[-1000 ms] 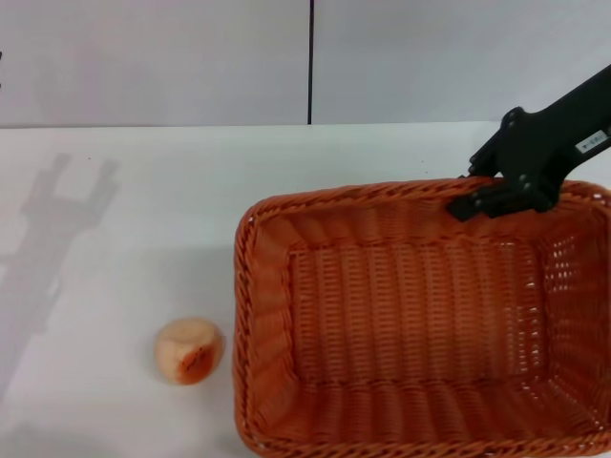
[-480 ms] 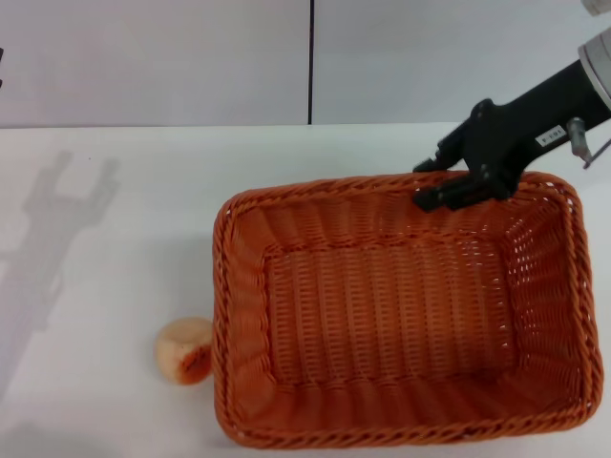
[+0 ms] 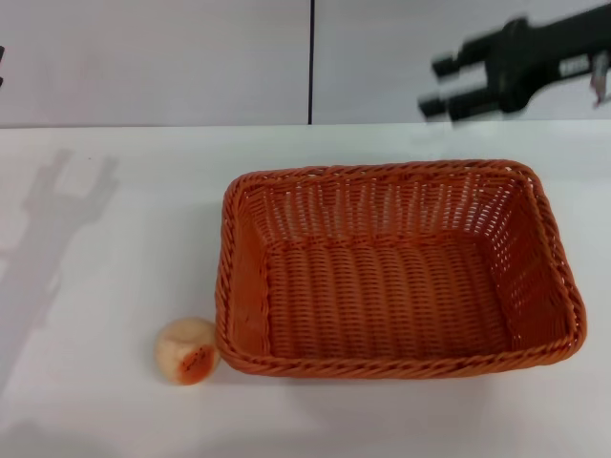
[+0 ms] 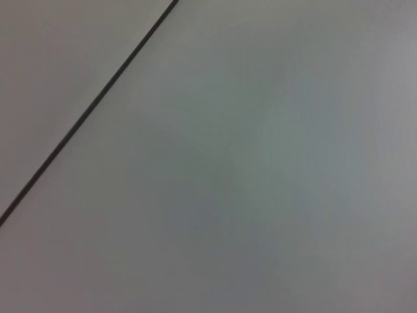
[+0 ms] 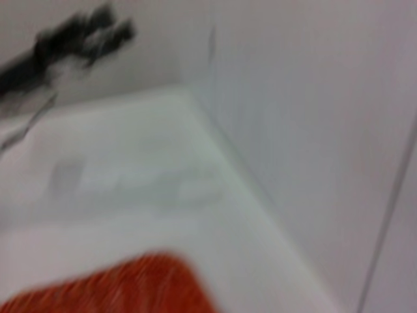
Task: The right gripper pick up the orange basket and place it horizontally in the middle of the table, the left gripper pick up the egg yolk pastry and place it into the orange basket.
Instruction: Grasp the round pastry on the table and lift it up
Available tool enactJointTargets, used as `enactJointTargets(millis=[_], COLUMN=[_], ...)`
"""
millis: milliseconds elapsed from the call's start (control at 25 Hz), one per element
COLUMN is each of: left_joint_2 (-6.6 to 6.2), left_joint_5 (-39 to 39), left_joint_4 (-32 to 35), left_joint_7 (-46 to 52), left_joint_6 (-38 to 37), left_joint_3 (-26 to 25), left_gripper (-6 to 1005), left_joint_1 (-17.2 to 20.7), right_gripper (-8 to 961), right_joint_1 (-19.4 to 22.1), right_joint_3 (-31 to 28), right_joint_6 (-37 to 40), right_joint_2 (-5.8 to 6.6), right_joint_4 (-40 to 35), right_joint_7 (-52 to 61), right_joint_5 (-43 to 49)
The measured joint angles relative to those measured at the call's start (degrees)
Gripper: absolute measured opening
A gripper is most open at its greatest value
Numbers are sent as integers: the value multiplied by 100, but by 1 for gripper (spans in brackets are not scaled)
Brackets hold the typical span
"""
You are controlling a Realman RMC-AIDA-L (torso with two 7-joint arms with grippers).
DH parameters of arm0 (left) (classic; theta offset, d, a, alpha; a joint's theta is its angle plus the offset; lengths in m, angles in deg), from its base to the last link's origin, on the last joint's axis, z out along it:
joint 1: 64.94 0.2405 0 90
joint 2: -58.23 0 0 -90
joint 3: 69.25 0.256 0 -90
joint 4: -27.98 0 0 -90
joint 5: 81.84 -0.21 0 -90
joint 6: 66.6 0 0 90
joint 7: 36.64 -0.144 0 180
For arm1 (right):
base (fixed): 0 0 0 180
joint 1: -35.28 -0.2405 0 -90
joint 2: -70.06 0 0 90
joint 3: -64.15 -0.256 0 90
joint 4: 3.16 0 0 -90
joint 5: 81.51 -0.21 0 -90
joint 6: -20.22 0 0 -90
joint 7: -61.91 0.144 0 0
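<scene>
The orange basket (image 3: 396, 272) sits flat on the white table (image 3: 115, 239), long side across, opening up and empty. Its corner shows as an orange blur (image 5: 111, 287) in the right wrist view. My right gripper (image 3: 437, 86) hangs open above and behind the basket's far rim, clear of it, with nothing between its fingers. The egg yolk pastry (image 3: 186, 350) lies on the table just outside the basket's near left corner, almost touching the rim. A blurred dark shape (image 5: 65, 45) far off in the right wrist view looks like my left gripper; the head view shows only its shadow (image 3: 52, 229).
A pale wall with a dark vertical seam (image 3: 310, 62) stands behind the table. The left wrist view shows only that wall and a seam (image 4: 88, 111). Bare tabletop lies left of the basket and in front of it.
The right gripper let go of the basket's far rim and rose up and back. The basket dropped level onto the table and shifted left, ending next to the pastry.
</scene>
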Motion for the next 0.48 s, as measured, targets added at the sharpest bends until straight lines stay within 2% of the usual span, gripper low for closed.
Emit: enactJointTargets(millis=[120,280,360,440,480], left_joint_2=[-22,-70,-164,-274,-451], left_joint_5=[-1,-10,-12,-19,-83], left_joint_4=[-89,-878,-1479,-1809,-2030], left_joint_7=[0,27,186,359,513], left_joint_6=[54,324,385,402,441], left_joint_3=[60,759,1229,1501,1742], left_gripper=[833,833,833,833,833], left_joint_1=[28,305,517,654,769], right_gripper=[592,605,608,608,608], right_joint_1=[518,1405,1907,2332,2551], right_joint_3=[-402,-976,-1207,-1303,-1322], right_joint_6=[-239,-498,-517,-474,-458], right_joint_2=[-59,-195,-272,-331,-361], right_joint_4=[-107,162,539,967,1227], right_joint_7=[-379,-888,-1249,-1754,-2039], right_joint_5=[-917,-2617,-3587,-4457,-4851])
